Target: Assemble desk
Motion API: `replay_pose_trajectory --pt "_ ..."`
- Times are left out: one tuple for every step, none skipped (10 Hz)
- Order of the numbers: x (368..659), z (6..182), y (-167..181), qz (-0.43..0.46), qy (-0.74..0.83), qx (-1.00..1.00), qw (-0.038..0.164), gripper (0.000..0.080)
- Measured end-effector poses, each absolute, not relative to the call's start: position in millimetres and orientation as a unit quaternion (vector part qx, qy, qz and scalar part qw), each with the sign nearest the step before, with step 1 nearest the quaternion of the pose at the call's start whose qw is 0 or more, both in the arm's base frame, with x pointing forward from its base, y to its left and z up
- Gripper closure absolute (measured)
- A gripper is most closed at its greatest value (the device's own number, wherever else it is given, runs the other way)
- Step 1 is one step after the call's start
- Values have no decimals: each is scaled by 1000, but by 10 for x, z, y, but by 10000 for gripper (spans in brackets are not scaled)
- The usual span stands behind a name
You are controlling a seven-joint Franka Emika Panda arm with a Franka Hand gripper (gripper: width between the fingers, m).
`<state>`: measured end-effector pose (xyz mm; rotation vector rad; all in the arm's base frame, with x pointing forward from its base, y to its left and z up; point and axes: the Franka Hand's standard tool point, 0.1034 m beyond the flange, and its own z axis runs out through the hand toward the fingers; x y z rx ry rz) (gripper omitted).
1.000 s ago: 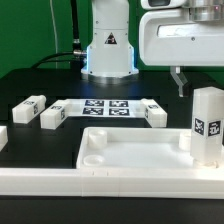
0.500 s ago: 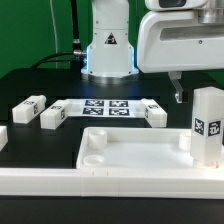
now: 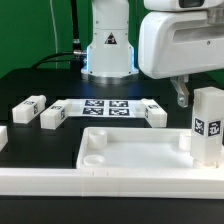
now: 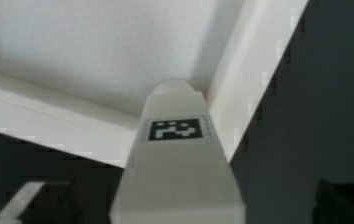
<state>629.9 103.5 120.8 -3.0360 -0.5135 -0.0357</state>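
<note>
One desk top (image 3: 130, 150), a white rimmed tray, fills the lower middle of the exterior view. One long white border rail (image 3: 60, 182) runs along the bottom edge in front of it. One arm base (image 3: 108, 50) stands upper centre on the black table (image 3: 40, 85). One gripper (image 3: 181, 97) hangs at upper right, its pincer spread wide and pinching nothing, around the upright leg's top, with a finger on either side. One marker board (image 3: 100, 107) lies mid-frame.

There are four legs. The upright leg (image 3: 207, 125) stands at the tray's right corner and hides it. The outer leg (image 3: 30, 105) and the inner leg (image 3: 52, 117) lie flat at mid-left. The third flat leg (image 3: 153, 112) lies right of the board.

The wrist view shows the upright leg's tagged end (image 4: 177, 128) beside the tray's rim corner (image 4: 245, 60).
</note>
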Motion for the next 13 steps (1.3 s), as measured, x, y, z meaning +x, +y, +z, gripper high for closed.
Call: replay_pose_trajectory --pt "6298 1206 1032 -11 -165 -986 32 273" --pt "6297 1205 1032 -11 -165 -986 32 273" --pt "6297 1205 1031 -11 -165 -986 32 424" --pt "6300 1205 1021 -12 -165 -986 31 509" --pt "6300 1204 1020 -12 -164 -986 31 509" --pt "6300 1204 1019 -11 -160 -987 32 509" --pt "6299 1204 1017 -11 -152 -988 33 508" --pt "6298 1202 1008 -10 -114 -993 39 508" --pt "6297 1199 1010 -8 -68 -997 44 508" --pt "6296 1198 1013 -5 -6 -999 47 508" --pt "6295 1196 1014 -2 35 -998 50 508" --pt "6300 1193 1012 -1 82 -995 54 508" --pt "6305 1190 1013 -1 138 -989 57 508"
